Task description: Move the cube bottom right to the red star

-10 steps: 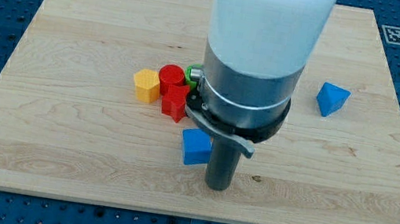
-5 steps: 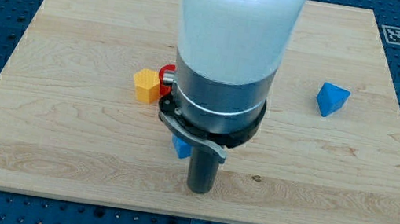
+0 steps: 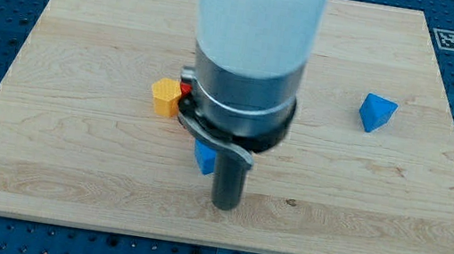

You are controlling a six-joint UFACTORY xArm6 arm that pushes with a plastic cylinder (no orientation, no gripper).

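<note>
My tip [image 3: 224,206] rests on the board just right of and slightly below the blue cube [image 3: 203,157], which is mostly hidden behind the rod and arm body; only its left part shows. A sliver of a red block [image 3: 185,88] shows at the arm's left edge; its shape cannot be made out here. The red star is hidden behind the arm. A yellow block [image 3: 165,97] sits left of the red sliver, touching or nearly touching it.
A second blue block [image 3: 377,112], pyramid-like, sits alone at the view's right. The wooden board [image 3: 68,166] has a marker tag [image 3: 449,39] just outside its top right corner. The arm's wide body hides the board's upper middle.
My tip and arm have moved to the view's left by a short stretch. The blue cube has shifted left with them. The red blocks and the green block are now hidden behind the arm.
</note>
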